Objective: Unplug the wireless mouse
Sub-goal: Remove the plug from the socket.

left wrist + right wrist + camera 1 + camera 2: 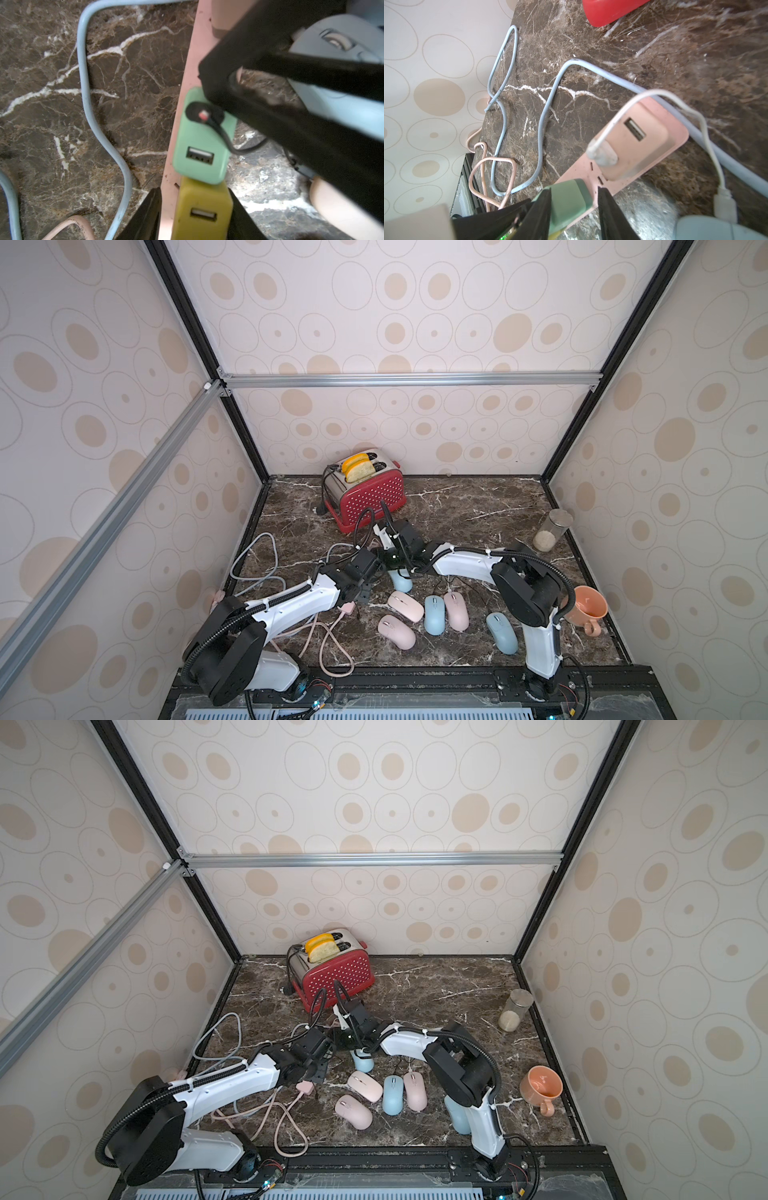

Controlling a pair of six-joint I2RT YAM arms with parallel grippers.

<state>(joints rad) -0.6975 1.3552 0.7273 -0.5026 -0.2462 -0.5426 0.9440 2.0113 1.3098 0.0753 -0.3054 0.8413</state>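
A light blue wireless mouse [402,584] [708,228] lies by a pink power strip [193,52] [679,135]. A white cable [708,141] runs from the mouse to a pink charger [639,141] on the strip. A green charger [199,141] carries a black USB plug [204,114] with a thin black lead. My right gripper [574,207] [392,562] is open over the green charger [566,193]. My left gripper [194,207] [363,595] is open, its jaws straddling the strip and a yellow charger [203,199], close to both sides.
Several pink and blue mice [434,614] lie in front of the arms. A red toaster [370,493] stands behind. An orange cup [586,608] and a glass jar [552,531] are at the right. Blue-grey cable [257,560] and pink cable [332,647] loop at the left.
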